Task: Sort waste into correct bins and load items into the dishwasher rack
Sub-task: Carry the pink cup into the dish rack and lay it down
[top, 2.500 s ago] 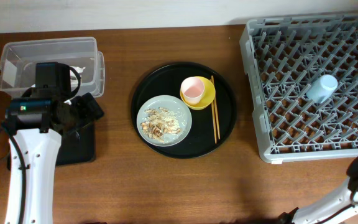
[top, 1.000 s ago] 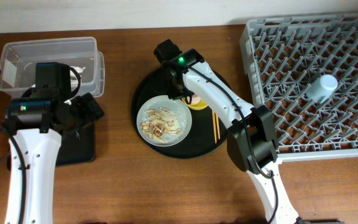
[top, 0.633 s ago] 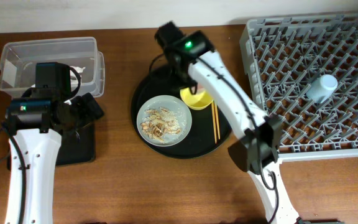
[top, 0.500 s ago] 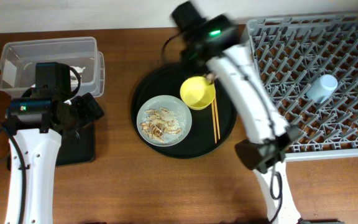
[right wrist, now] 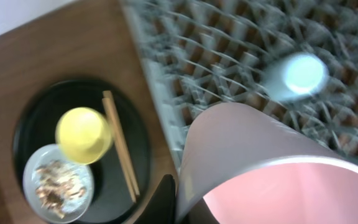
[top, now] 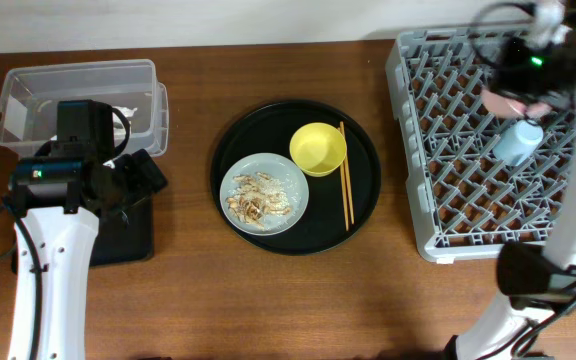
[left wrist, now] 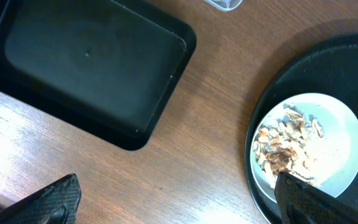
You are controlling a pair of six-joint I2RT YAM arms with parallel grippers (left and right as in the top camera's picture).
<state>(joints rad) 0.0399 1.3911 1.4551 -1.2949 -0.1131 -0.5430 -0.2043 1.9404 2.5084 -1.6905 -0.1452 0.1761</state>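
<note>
Left claw (left wrist: 176, 186): spread wide, empty. Shallow black rectangular tray (left wrist: 86, 68) ahead on its left; pale grey-green round plate (left wrist: 309, 146) of beige flaky scraps (left wrist: 284, 146) beside its right finger.
Right claw (top: 513, 95): pinching small pink cup (right wrist: 260, 168) over large grey lattice rack (top: 468, 150); small light blue cup (top: 519, 140) just beside.

Left black two-finger gripper (left wrist: 179, 198) points downward, jaws spread wide; right gripper (top: 516, 92), arm extended, pinches a small pink cup (right wrist: 260, 155).
</note>
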